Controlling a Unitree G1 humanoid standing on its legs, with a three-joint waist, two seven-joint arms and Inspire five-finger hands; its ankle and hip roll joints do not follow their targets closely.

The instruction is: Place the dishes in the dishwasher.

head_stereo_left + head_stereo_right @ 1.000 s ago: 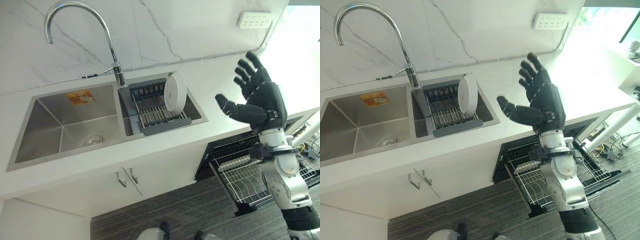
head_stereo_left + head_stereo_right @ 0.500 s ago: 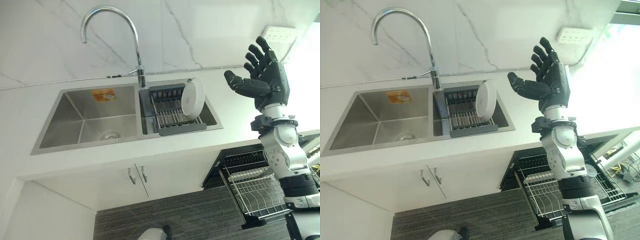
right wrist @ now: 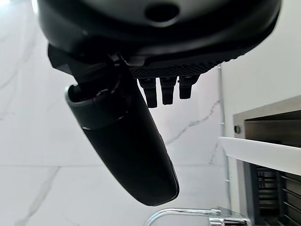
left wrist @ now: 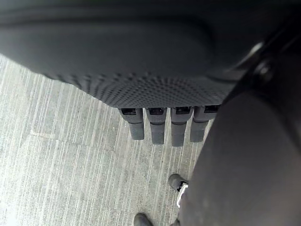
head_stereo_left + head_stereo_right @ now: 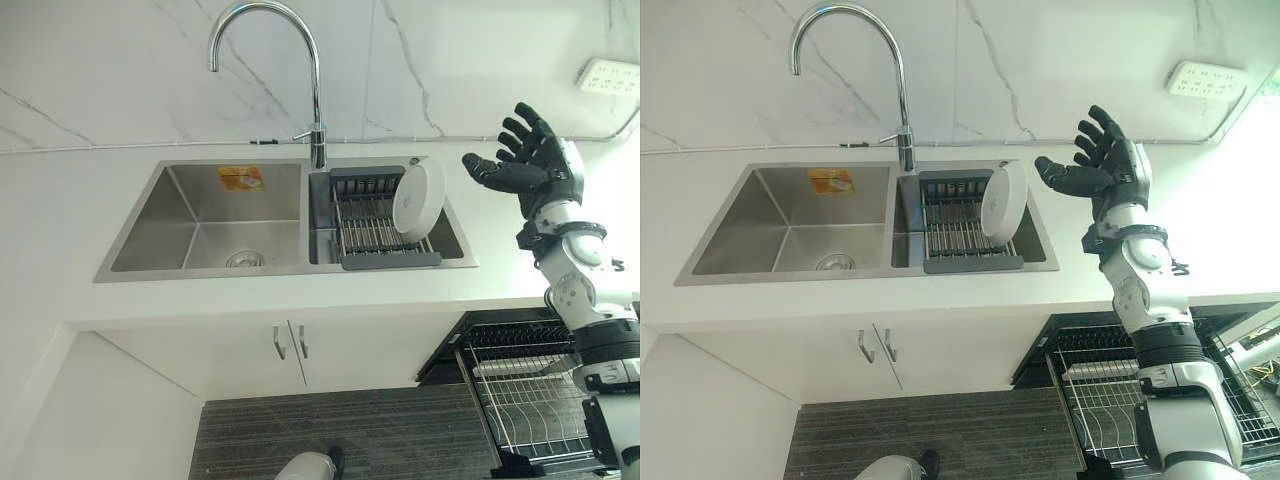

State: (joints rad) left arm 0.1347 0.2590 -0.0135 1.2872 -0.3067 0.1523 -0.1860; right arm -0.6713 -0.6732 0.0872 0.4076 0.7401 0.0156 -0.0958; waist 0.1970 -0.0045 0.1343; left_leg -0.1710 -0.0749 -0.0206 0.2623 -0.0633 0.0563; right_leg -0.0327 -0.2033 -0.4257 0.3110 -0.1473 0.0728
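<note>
A white plate [image 5: 418,198] stands on edge in a grey drying rack [image 5: 385,235] set in the sink's right basin; its rim [image 3: 261,155] shows in the right wrist view. My right hand [image 5: 540,168] is raised above the counter, to the right of the plate and apart from it, open with fingers spread and nothing in it. Below the counter at the right, the dishwasher's wire rack [image 5: 530,400] is pulled out. My left hand [image 4: 155,94] hangs down over the floor, fingers straight, holding nothing.
A tall chrome tap [image 5: 300,60] rises behind the sink. The left basin [image 5: 210,225] has a drain and an orange sticker. White cabinet doors [image 5: 290,345] sit under the counter. A wall socket [image 5: 610,75] is at the far right.
The whole view has shifted, so the camera moved. My right hand stays open and has come nearer to the plate's right side.
</note>
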